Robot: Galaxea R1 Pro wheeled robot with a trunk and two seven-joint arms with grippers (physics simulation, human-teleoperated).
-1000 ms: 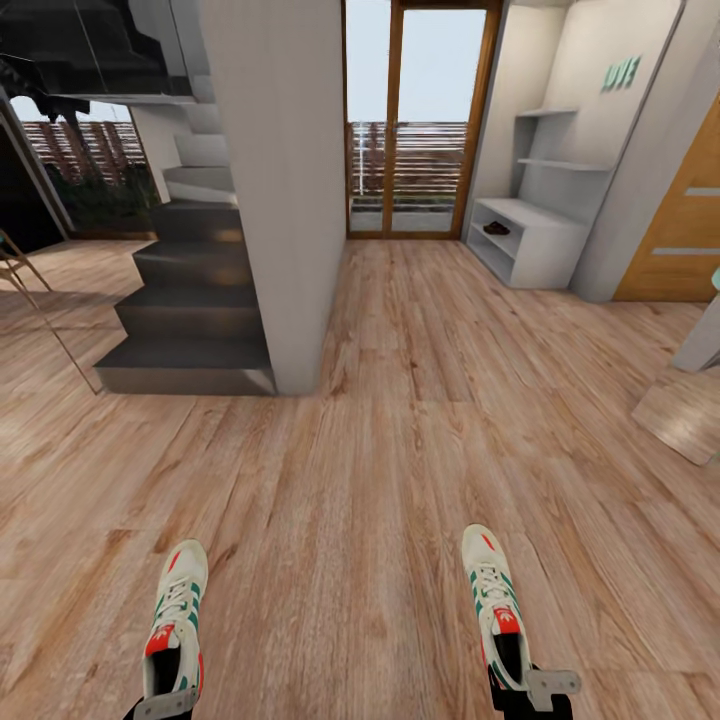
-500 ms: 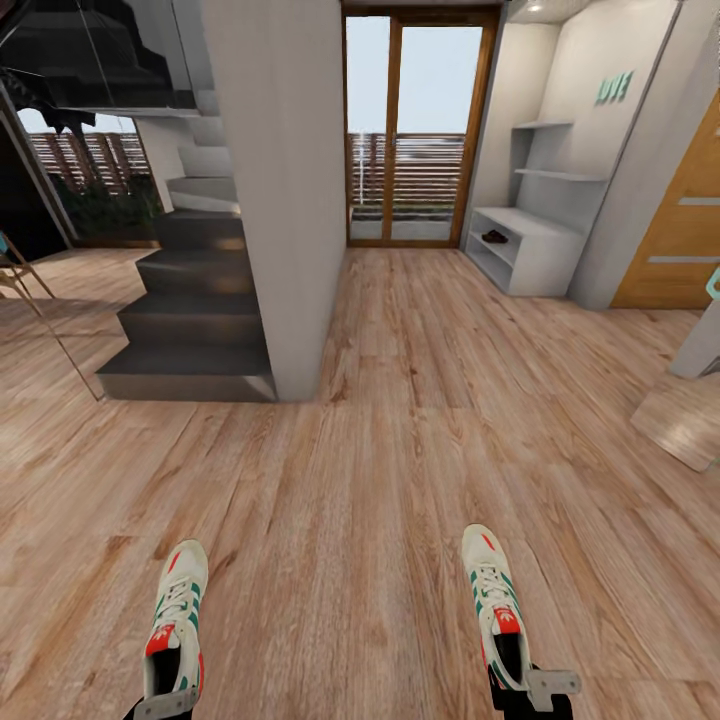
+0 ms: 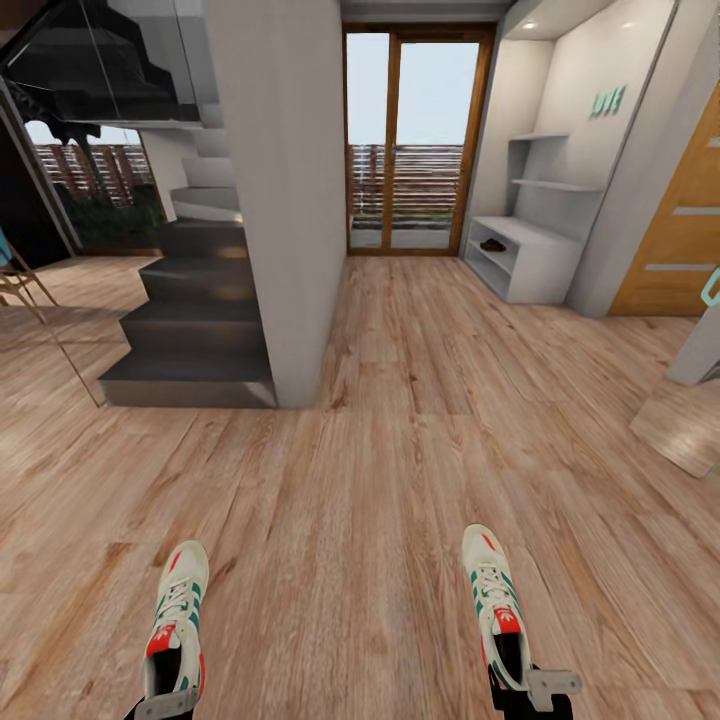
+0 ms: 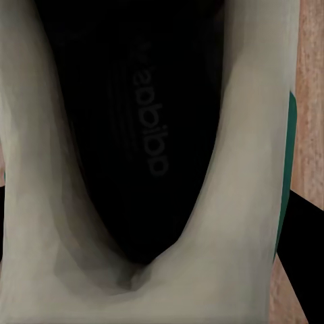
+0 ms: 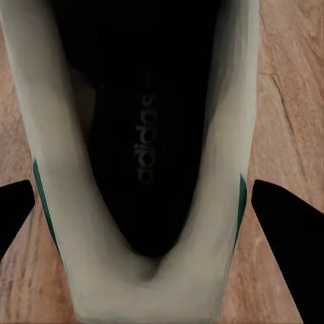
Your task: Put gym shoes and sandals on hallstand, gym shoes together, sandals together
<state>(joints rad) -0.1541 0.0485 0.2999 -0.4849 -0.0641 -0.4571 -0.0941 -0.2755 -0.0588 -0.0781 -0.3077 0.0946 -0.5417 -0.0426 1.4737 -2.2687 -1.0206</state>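
Directly ahead of the left gripper (image 3: pixel 165 708) and right gripper (image 3: pixel 531 692), pinched respectively on the heels of the white, green-striped lace-up left gym shoe (image 3: pixel 178 612) and right gym shoe (image 3: pixel 492 595), with the pale-grey shelved hallstand (image 3: pixel 532 262) well beyond: expect slippage from heel-only grip during base jolts.
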